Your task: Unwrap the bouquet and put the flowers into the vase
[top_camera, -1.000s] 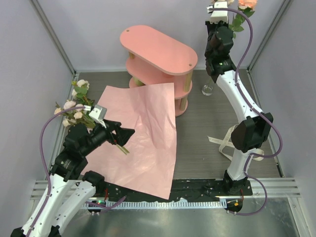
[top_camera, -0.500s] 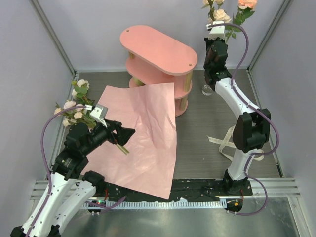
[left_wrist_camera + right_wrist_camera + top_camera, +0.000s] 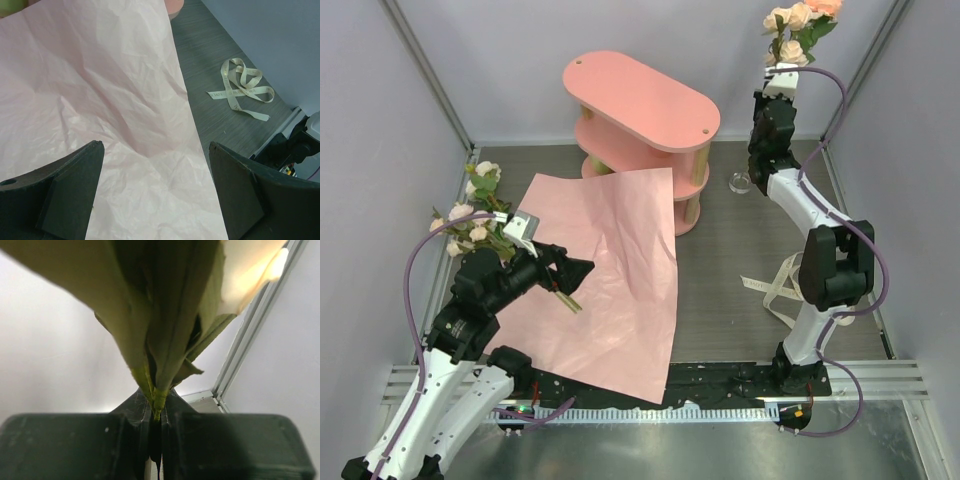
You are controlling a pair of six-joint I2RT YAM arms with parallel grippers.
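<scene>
Your right gripper (image 3: 156,412) is clamped tight on the thin green stems of a bunch of peach and cream rose flowers (image 3: 798,22). It is raised high, with the blooms standing above its jaws. That upright hold probably lets the stem ends go first into a narrow neck.

The small clear glass vase (image 3: 741,182) stands on the table well below this gripper and slightly to its left. It is just beside the pink three-tier oval shelf (image 3: 640,100).

Your left gripper (image 3: 155,200) is spread wide and holds nothing. It hovers over the flattened sheet of pink wrapping paper (image 3: 100,90) directly beneath it. A second cluster of roses (image 3: 470,212) lies off the paper on its left.

The loose cream ribbon (image 3: 242,90) lies ahead of the left gripper, to its right. Any print on it is too small to read, and you have no other label in view.
</scene>
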